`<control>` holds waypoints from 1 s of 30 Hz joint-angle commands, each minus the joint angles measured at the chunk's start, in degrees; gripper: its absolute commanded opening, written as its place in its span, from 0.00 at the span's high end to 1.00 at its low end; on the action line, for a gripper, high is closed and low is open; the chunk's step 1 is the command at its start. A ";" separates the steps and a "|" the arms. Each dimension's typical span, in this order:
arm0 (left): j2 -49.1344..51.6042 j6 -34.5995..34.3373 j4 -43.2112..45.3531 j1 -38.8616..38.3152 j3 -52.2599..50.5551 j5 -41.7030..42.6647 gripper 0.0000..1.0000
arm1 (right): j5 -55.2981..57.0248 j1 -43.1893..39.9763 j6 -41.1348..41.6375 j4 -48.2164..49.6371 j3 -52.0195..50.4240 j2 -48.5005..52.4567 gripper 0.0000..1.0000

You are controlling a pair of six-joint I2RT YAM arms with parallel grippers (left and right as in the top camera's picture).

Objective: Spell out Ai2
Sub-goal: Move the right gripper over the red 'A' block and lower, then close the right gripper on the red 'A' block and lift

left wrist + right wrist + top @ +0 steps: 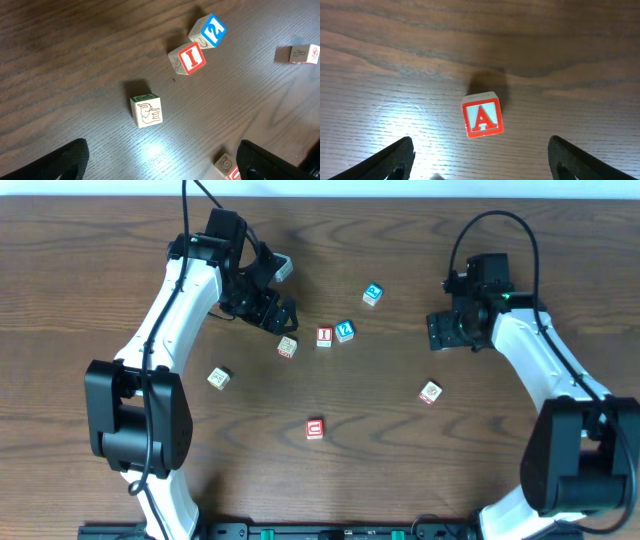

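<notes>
I take the I cube [324, 337] as my mark; it lies face up on the dark wooden desk [120, 240]. The 2 cube [345, 331] sits just beside it on my right, one corner almost against it. Whether they touch I cannot tell.

The A cube [482, 114] lies well apart from the I cube, off to my right and nearer my side of the desk, with its red-framed letter facing up. My right hand [480, 146] is spread wide with nothing in it. Seen from its wrist, the A cube rests on the desk ahead of the two fingers, in line with the gap between them and touching neither.

My left hand [162, 147] is also wide open and empty, to the left of the I cube and a little beyond it. The elephant cube [146, 111] stands near the I cube's left.

A red cube [315, 429] lies nearer me than the I cube. A blue-marked cube [372, 294] is beyond it to the right, and a pale cube [218, 378] is well to its left.
</notes>
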 commanded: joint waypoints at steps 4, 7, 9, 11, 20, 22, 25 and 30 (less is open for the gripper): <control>-0.02 -0.20 0.00 0.07 0.04 0.90 0.05 | 1.51 0.48 -1.55 0.70 0.66 3.76 0.17; -0.02 -0.20 0.00 0.07 0.04 0.90 0.05 | 1.60 0.48 -1.84 1.53 0.63 4.07 0.18; -0.02 -0.20 0.00 0.07 0.04 0.90 0.05 | 1.60 0.48 -2.80 2.38 0.63 4.48 0.19; -0.02 -0.20 -0.02 0.07 0.04 0.90 0.05 | 1.55 0.48 -3.23 2.75 0.63 4.96 0.21; -0.02 -0.17 0.02 0.07 0.04 0.90 0.05 | 1.36 0.55 -5.27 3.02 0.63 7.50 0.27; -0.02 -0.17 0.00 0.07 0.04 0.90 0.05 | 1.36 0.55 -5.92 3.43 0.63 7.50 0.28; -0.02 -0.17 0.00 0.07 0.04 0.90 0.05 | 1.36 0.55 -7.39 3.65 0.63 7.69 0.28; -0.02 -0.17 0.02 0.07 0.04 0.90 0.05 | 1.36 0.55 -7.63 3.85 0.63 7.76 0.37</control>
